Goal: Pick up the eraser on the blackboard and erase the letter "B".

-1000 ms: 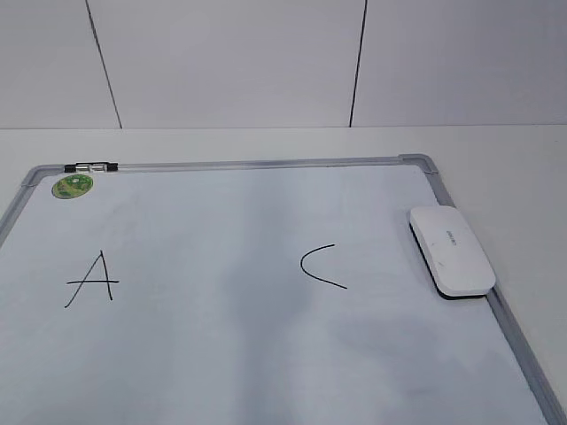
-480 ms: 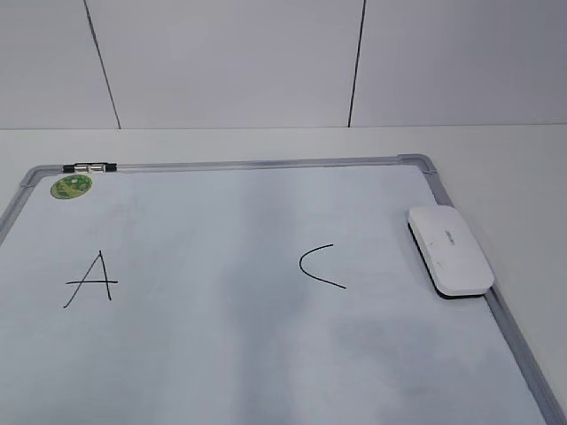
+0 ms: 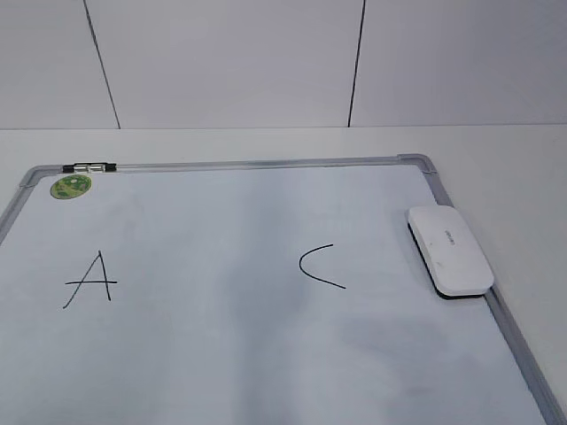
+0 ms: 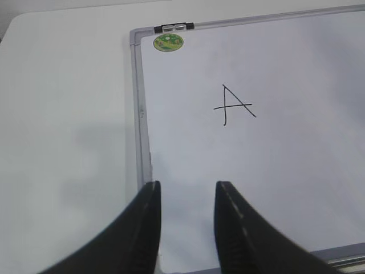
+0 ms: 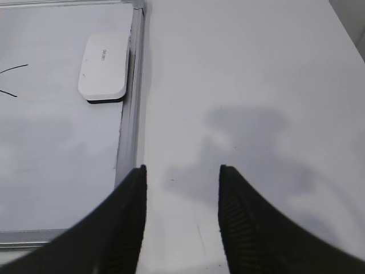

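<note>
We see the eraser (image 5: 105,67) ahead and left of our right gripper (image 5: 182,220), long axis along the board (image 3: 266,354) edge; both grippers half open, empty.

The whiteboard (image 3: 221,354) carries a black handwritten "A" (image 3: 90,279) on its left part and a black "C" (image 3: 321,266) right of the middle. The eraser (image 3: 450,250) has small grey print on top, too small to read. The round green sticker (image 3: 71,185) shows no legible words
</note>
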{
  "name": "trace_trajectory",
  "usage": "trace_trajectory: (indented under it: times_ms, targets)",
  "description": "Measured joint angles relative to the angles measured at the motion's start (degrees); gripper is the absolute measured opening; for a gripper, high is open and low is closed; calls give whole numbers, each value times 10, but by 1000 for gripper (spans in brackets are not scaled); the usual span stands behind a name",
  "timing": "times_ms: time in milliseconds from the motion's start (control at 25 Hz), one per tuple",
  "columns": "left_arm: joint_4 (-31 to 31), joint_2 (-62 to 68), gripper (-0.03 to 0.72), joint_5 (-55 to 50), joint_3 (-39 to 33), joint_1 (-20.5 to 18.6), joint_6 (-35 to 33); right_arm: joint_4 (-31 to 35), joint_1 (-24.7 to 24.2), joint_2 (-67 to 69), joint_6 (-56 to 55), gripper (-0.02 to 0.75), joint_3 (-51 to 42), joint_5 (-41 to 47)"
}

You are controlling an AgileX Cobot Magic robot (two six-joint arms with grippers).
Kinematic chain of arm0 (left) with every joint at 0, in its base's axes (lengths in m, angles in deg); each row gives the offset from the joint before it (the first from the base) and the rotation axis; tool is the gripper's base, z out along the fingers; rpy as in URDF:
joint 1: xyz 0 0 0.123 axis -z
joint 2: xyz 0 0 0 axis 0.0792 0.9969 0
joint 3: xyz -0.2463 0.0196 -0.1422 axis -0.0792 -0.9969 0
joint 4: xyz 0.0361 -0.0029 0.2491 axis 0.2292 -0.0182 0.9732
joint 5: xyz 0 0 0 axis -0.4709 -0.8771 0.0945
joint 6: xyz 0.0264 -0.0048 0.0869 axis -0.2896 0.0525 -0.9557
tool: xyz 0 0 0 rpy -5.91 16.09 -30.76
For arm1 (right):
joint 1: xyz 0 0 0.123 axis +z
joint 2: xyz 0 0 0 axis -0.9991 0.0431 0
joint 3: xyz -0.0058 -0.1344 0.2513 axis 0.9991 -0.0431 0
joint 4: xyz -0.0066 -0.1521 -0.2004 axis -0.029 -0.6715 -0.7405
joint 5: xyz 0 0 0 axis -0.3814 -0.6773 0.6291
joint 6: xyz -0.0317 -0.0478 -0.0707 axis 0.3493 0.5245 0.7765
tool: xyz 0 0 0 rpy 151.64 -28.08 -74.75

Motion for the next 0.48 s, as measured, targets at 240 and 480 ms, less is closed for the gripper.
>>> trace_trajectory:
  times_ms: [240, 480]
  targets:
    - [-12, 0, 242, 0, 0, 0, 0, 0, -1, 0, 0, 316, 0, 0]
    - [-12, 0, 242, 0, 0, 0, 0, 0, -1, 0, 0, 316, 0, 0]
